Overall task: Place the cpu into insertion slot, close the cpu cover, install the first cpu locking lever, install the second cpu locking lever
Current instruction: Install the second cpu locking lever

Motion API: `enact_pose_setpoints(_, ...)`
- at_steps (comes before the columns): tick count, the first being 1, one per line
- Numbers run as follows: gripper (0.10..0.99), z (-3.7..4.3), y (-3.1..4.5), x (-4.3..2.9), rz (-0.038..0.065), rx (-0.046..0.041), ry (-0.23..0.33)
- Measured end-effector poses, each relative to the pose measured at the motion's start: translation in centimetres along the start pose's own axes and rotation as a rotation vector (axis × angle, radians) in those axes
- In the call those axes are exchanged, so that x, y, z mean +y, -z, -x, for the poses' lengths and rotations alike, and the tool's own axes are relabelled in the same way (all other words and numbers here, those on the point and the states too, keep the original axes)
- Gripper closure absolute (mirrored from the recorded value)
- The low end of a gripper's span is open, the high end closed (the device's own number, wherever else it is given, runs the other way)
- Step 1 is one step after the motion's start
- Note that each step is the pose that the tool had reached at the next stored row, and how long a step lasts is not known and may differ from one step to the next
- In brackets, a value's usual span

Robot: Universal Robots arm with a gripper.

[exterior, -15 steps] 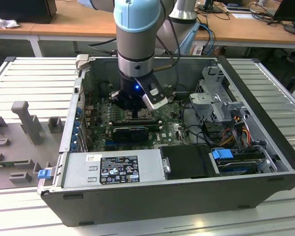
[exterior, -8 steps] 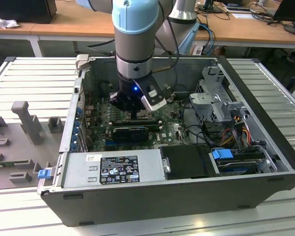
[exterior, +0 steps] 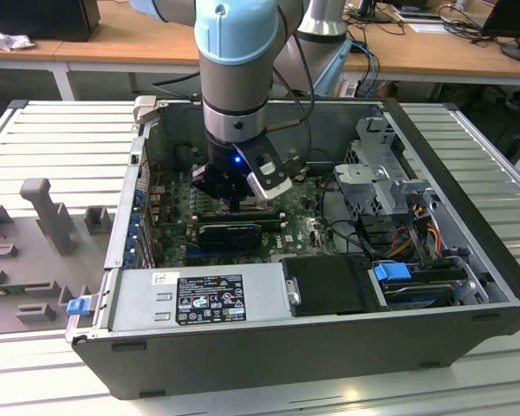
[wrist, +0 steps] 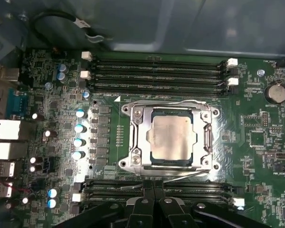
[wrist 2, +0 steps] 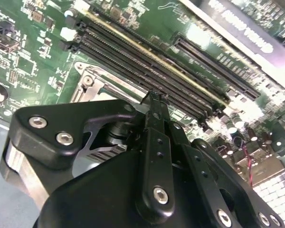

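In the first wrist view the cpu, a pale silvery-beige square, lies flat in the insertion slot. The silvery cpu cover lies down around it. Thin metal levers run along two opposite sides of the cover, one by the far memory slots and one by the near ones. My gripper is shut with nothing between its fingers, just off the socket's edge above the near memory slots. In the second wrist view the gripper hangs beside a corner of the socket. The exterior view shows the gripper low inside the open case.
Long black memory slots flank the socket on two sides. Blue-topped capacitors stand beside it. A black expansion card sits near the gripper. The power supply, a drive cage, cables and the case walls surround the board.
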State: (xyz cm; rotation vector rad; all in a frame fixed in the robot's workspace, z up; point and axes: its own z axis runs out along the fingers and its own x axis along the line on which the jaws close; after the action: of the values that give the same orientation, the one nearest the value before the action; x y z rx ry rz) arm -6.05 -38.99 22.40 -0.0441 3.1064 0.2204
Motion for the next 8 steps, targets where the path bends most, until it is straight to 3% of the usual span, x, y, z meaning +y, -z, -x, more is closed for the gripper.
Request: enact_pose_setpoints(8,0.98,-1.01,0.1,-0.58,0.013,-0.0009,0.002)
